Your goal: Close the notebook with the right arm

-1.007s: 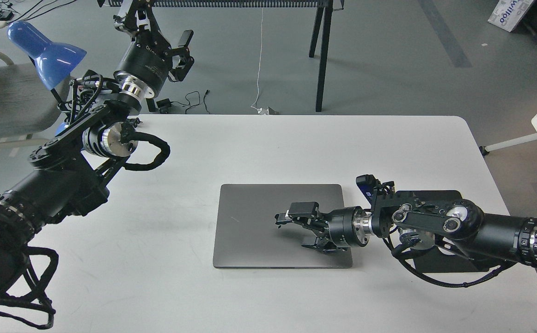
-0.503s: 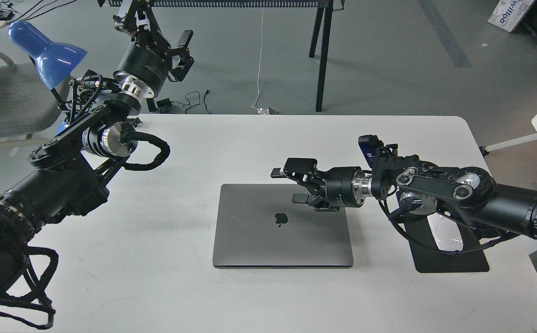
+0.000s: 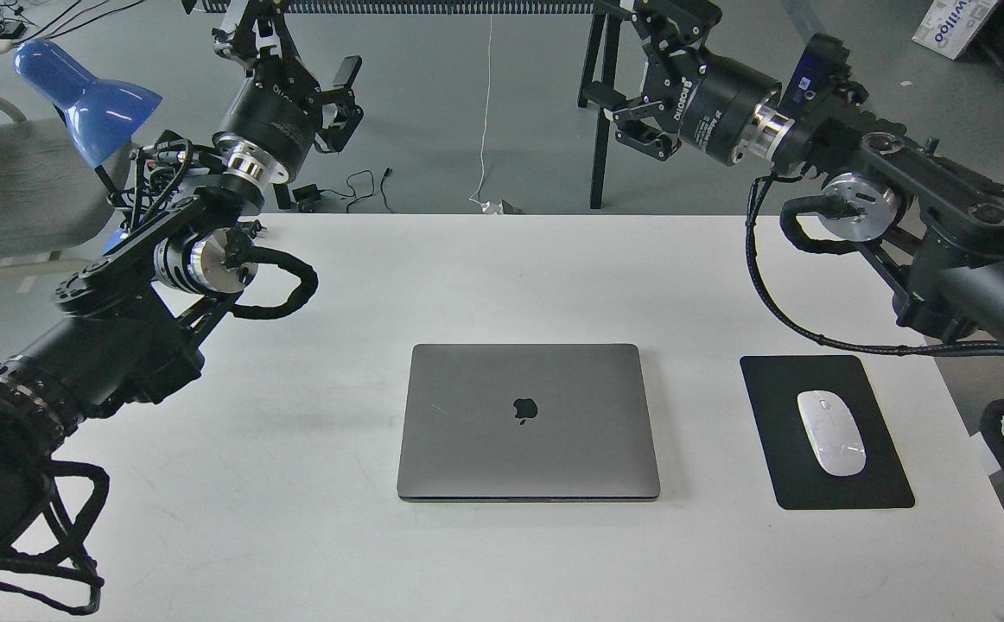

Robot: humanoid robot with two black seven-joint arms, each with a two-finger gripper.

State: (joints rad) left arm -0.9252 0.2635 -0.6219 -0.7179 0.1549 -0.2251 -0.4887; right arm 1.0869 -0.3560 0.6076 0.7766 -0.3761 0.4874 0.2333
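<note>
The notebook (image 3: 528,421) lies shut and flat on the white table (image 3: 295,518), a little right of the middle, its space-grey lid up with the dark apple logo showing. My right arm (image 3: 899,190) is raised over the table's far right corner. Its gripper (image 3: 616,53) hangs high beyond the far edge, well away from the notebook, with its fingers apart and nothing between them. My left gripper (image 3: 290,47) is raised at the far left, beside the blue lamp (image 3: 79,95), open and empty.
A black mouse pad (image 3: 778,389) with a white mouse (image 3: 830,432) lies right of the notebook. A grey chair (image 3: 9,181) stands at the far left. Black table legs (image 3: 601,164) and cables on the floor lie beyond the far edge.
My right gripper rose off the notebook's lid and swung up and back to the far right, uncovering the mouse pad and mouse. The notebook stays shut. The left arm has not moved.
</note>
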